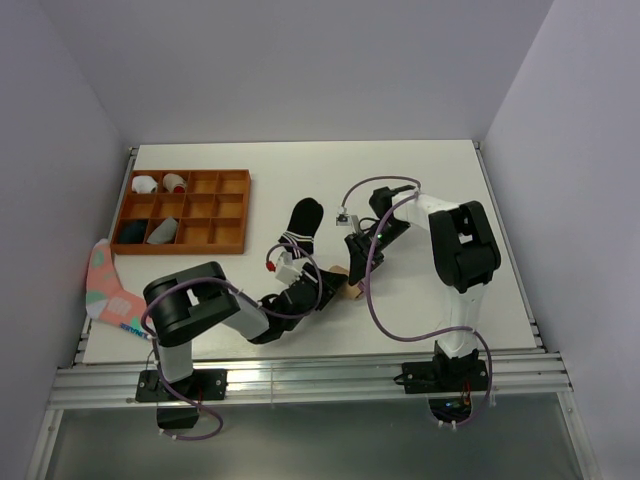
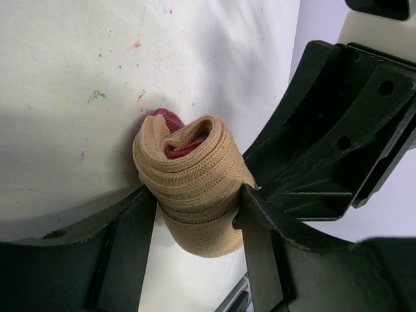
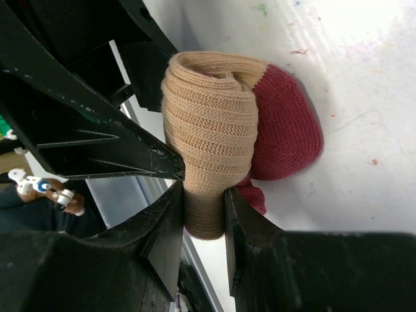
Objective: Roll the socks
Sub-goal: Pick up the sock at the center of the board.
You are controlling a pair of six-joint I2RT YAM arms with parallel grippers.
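The tan sock (image 2: 195,162) is wound into a roll on the white table, its maroon toe (image 3: 286,130) sticking out at one side. My right gripper (image 3: 203,190) is shut on the roll's lower end, pinching it narrow. The left gripper (image 2: 196,195) stands part open astride the roll, and both fingers (image 2: 133,240) touch its sides without squeezing. In the top view the two grippers meet at the tan sock (image 1: 347,287) in the near middle of the table. The black sock (image 1: 303,222) with its white-striped cuff lies flat just beyond them, untouched.
A brown compartment tray (image 1: 232,212) stands at the back left with small white and grey rolled bundles (image 1: 160,232) in it. A pink sock (image 1: 105,285) lies at the table's left edge. The near metal rail (image 1: 300,380) runs in front of the grippers.
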